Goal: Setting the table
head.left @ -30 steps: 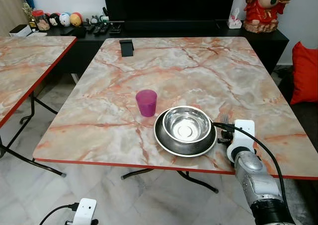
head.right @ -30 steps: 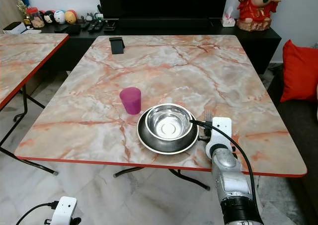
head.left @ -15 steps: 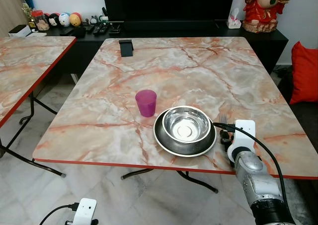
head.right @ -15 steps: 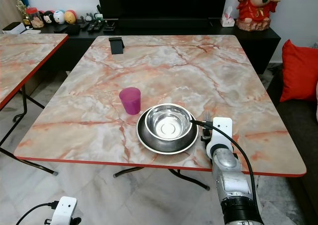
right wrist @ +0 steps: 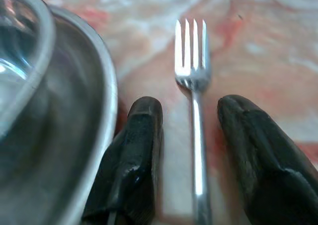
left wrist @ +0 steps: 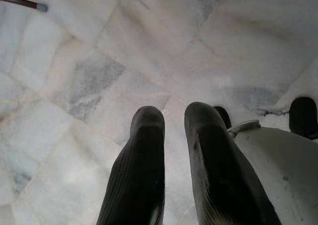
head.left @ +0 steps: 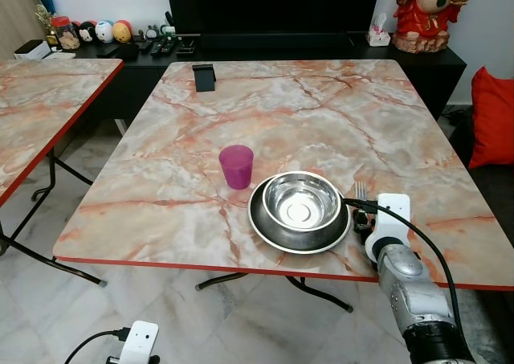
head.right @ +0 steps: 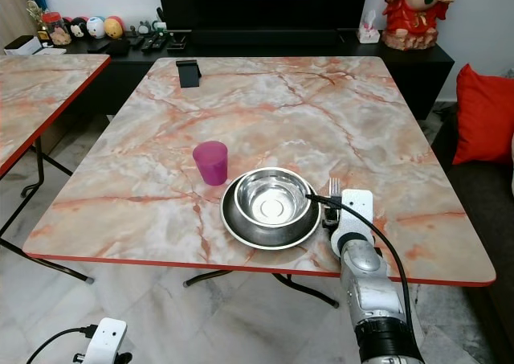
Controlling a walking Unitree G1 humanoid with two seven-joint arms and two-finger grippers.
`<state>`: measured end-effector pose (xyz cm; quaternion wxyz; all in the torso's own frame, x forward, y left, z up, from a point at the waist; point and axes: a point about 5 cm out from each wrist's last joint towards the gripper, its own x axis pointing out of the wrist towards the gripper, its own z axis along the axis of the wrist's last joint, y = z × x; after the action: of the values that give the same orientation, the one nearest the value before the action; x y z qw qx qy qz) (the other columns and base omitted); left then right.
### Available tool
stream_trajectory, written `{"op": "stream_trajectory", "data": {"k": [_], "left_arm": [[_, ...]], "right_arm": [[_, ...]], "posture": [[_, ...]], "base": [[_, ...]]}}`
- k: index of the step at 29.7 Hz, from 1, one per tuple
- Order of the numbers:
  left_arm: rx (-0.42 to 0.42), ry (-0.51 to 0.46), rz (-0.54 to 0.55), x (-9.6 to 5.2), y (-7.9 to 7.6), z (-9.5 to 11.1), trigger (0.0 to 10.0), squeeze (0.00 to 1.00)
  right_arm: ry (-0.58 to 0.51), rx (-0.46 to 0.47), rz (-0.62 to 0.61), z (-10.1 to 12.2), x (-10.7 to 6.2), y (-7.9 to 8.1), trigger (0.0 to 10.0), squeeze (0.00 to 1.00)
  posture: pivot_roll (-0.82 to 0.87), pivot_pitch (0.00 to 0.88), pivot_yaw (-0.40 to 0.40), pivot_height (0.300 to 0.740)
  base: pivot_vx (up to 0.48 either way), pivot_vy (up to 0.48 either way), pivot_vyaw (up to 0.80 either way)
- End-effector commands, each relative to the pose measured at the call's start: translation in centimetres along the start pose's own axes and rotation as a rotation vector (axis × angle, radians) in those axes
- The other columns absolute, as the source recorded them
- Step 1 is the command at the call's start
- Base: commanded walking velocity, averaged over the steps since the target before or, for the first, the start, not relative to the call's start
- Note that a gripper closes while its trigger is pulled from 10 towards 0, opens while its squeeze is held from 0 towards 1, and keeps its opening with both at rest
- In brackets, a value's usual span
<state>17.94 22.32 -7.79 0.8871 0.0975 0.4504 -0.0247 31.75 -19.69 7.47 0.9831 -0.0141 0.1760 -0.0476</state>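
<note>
On the marble table (head.left: 321, 115) a steel bowl (head.left: 301, 199) sits inside a dark steel plate (head.left: 265, 229), with a purple cup (head.left: 237, 166) just to their left. A fork (right wrist: 194, 76) lies flat on the table right of the plate, tines (head.left: 361, 190) pointing away from me. My right gripper (right wrist: 190, 103) is low over the table, open, one finger on each side of the fork's handle with a gap on both sides. The left arm hangs idle, its gripper (left wrist: 174, 113) shut above the floor tiles.
A small black stand (head.left: 204, 76) sits at the table's far left. A second marble table (head.left: 48, 99) stands to the left, a red cushion (head.left: 494, 115) to the right. A dark TV console with ornaments lines the back wall. The table's near red edge (head.left: 201, 263) is close.
My right wrist has shifted very slightly to the left. The fork, plate, bowl and cup lie where they were.
</note>
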Motion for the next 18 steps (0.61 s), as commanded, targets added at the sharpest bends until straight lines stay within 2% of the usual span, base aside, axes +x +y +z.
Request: {"op": "stream_trajectory", "data": {"k": [1, 15, 18], "left_arm": [[0.007, 0.025, 0.002, -0.1, 0.1, -0.5, 10.0, 0.0], [0.003, 0.023, -0.003, -0.1, -0.1, -0.5, 10.0, 0.0], [0.004, 0.023, -0.004, -0.1, -0.1, -0.6, 10.0, 0.0]], "right_arm": [[-0.028, 0.007, 0.007, 0.7, 0.1, 0.3, 10.0, 0.0], [-0.065, -0.016, -0.055, 1.3, 0.2, -0.6, 10.0, 0.0], [-0.123, -0.005, -0.084, 2.0, 0.1, -0.8, 10.0, 0.0]], "posture": [[0.04, 0.0, 0.037, 0.74], [0.04, 0.0, 0.035, 0.74], [0.05, 0.0, 0.036, 0.74]], "base": [[0.0, 0.0, 0.0], [0.0, 0.0, 0.0], [0.0, 0.0, 0.0]]}}
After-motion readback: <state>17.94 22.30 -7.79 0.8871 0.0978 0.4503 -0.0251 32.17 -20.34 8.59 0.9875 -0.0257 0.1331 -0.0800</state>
